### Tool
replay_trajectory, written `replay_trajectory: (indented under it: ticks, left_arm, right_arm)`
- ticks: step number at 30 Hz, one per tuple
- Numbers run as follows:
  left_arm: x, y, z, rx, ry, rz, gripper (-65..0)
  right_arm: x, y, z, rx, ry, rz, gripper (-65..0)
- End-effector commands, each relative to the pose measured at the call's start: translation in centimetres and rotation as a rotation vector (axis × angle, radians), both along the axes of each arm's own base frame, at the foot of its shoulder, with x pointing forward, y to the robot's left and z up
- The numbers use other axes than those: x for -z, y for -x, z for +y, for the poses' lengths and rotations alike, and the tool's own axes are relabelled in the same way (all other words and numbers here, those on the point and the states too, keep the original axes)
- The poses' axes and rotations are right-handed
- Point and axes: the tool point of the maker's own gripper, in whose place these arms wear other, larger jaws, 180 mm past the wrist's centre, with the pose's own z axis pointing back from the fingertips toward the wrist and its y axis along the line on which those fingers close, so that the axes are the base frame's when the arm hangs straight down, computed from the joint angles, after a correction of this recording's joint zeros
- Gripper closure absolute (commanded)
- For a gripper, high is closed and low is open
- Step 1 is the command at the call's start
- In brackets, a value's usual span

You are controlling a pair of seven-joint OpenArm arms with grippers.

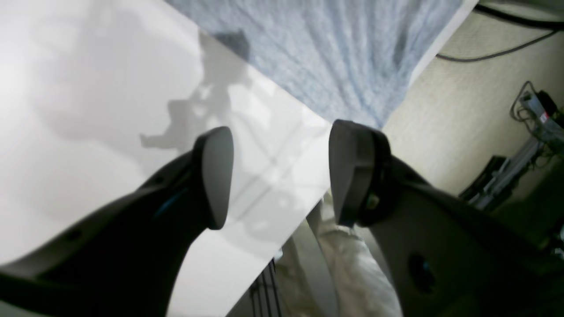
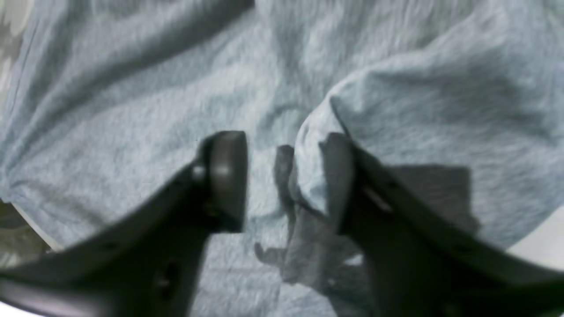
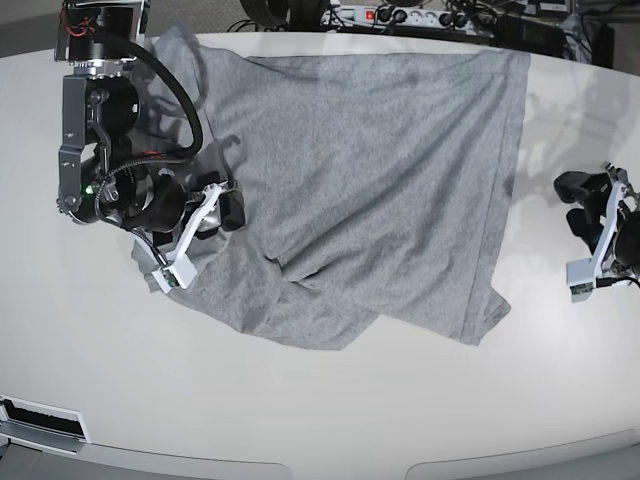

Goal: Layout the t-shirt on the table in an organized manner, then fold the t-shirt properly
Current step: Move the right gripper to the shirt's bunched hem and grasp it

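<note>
The large glossy white counter with rounded edges fills the base view. On its far half lies the heather-grey knit short-sleeved t-shirt, spread mostly flat with one long side running along the far edge. Its near side is uneven: a loose fold of cloth doubles over toward the middle, and a lower corner ends in a small turned-up flap. No lettering shows on the side facing up.

At the shirt's left edge in the base view stands the right arm, a black jointed body with a looping black cable. Its right tool hangs above the fabric. In the right wrist view, the two dark fingers stand partly apart with a raised ridge of grey cloth below them, touching neither. The picture is blurred, but the cloth is not pinched.

On the opposite side of the counter, well clear of the shirt's hem, sits the left tool, black with a white bracket beneath it. The left wrist view shows its two fingers spread wide with nothing between them, hanging above bare counter near the counter's edge, with the shirt beyond them.

Past the far edge of the counter, a power strip and tangled black cables are in view.
</note>
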Motion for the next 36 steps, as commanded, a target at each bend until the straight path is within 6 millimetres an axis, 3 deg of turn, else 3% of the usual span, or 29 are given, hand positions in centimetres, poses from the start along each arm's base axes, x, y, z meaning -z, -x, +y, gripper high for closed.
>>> replay_trajectory:
  ticks: [1,4,9,13,17,20,24,29,36]
  left_arm:
    - [-1.2,-0.7,0.4,-0.014,0.006,-0.033,-35.6]
    - [-1.2,-0.7,0.4,-0.014,0.005,-0.033,-35.6]
    - [-1.2,-0.8,0.3,-0.013,0.009,-0.033,-35.6]
    - [-1.2,-0.8,0.2,-0.014,0.014,-0.037,-35.6]
    - [-1.2,-0.8,0.2,-0.014,0.014,-0.037,-35.6]
    - [-1.2,-0.8,0.2,-0.014,0.014,-0.038,-35.6]
    - [-1.2,-0.8,0.2,-0.014,0.014,-0.038,-35.6]
    - [-1.2,-0.9,0.2,-0.014,0.013,-0.039,-35.6]
    - [-1.2,-0.9,0.3,-0.013,0.010,-0.041,-35.6]
  right_arm:
    - [-1.2,-1.1,-0.1,-0.003,-0.003,-0.055,-20.4]
    - [-1.0,-1.3,-0.5,-0.003,0.028,-0.072,-14.9]
    - [-1.1,-1.3,-0.4,-0.013,0.027,-0.082,-15.6]
    - [-0.9,-1.2,-0.3,-0.012,0.018,-0.078,-30.9]
    - [0.3,-0.9,-0.4,0.006,0.011,-0.039,-32.7]
    - [1.5,-0.4,-0.4,0.008,0.000,-0.004,-24.9]
    - [1.6,-0.2,-0.2,-0.020,-0.002,-0.008,-1.6]
    - [-0.5,-1.7,-0.3,-0.033,0.018,-0.064,0.0]
    - [-4.2,-1.3,-1.6,-0.097,0.164,-0.113,0.0]
